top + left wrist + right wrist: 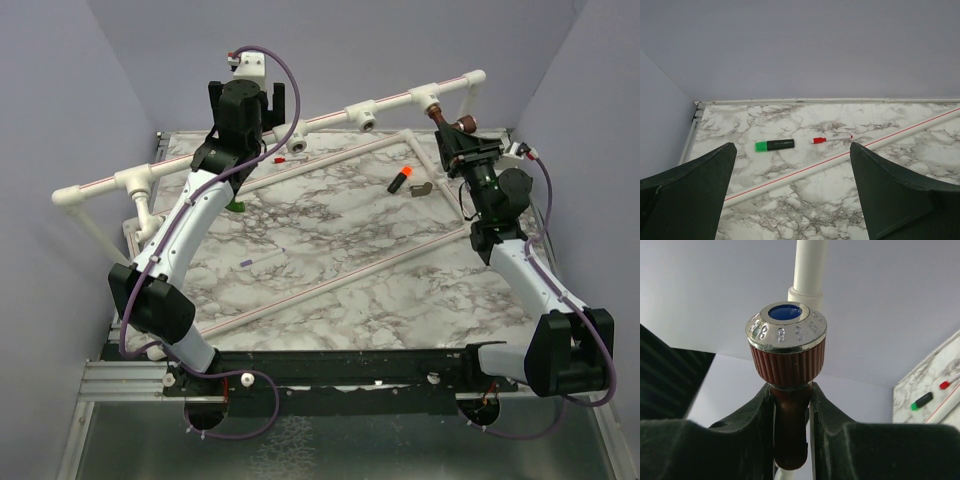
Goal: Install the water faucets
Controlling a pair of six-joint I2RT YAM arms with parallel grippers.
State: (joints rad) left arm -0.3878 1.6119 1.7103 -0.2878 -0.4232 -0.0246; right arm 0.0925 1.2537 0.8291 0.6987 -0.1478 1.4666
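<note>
One dark reddish-brown plastic faucet (788,357) is seen: ribbed knob, silver-rimmed cap with a blue centre disc. It is clamped by the neck below the knob in the right gripper (790,395) and held above the worktop (330,260) at its far right corner, against the white pipe tee (428,97). Thread engagement cannot be told.

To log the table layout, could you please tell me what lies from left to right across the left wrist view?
One jaw of the open left gripper → green highlighter → red-capped pen → its other jaw. The long white pipe spans most of the view, so I leave it out.
</note>
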